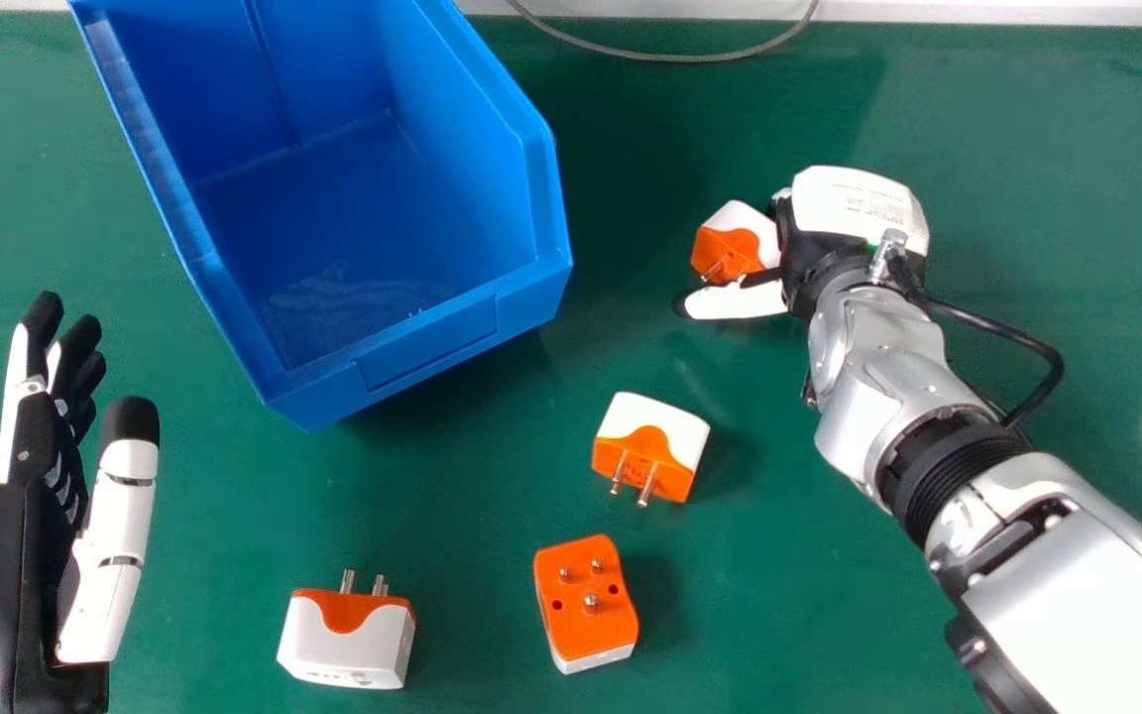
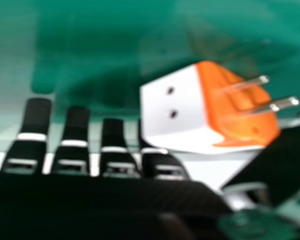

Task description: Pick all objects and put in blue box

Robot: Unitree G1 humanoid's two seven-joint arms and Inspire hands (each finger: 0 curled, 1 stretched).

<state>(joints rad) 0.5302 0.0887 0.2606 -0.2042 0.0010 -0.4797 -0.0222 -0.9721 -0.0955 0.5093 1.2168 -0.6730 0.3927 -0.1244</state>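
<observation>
My right hand point(image 1: 854, 213) is low over the mat, right of the blue box point(image 1: 531, 288), still open around an orange and white plug adapter point(image 1: 730, 243). In the right hand view, the adapter point(image 2: 175, 110) sits between the thumb and the nearest finger of my right hand point(image 2: 115, 150), prongs toward the thumb side. Three more adapters lie on the green surface in the head view: one below the box's right corner point(image 1: 648, 446), one with prongs up point(image 1: 588, 602) and one at the lower middle-left point(image 1: 348, 638). My left hand point(image 1: 46, 476) stays open at the left edge.
The box's inner floor is bare, with its low front wall point(image 1: 427, 342) facing the loose adapters. A grey cable point(image 1: 670, 58) curves along the far edge of the green table point(image 1: 1057, 178). The silver right forearm spans the lower right.
</observation>
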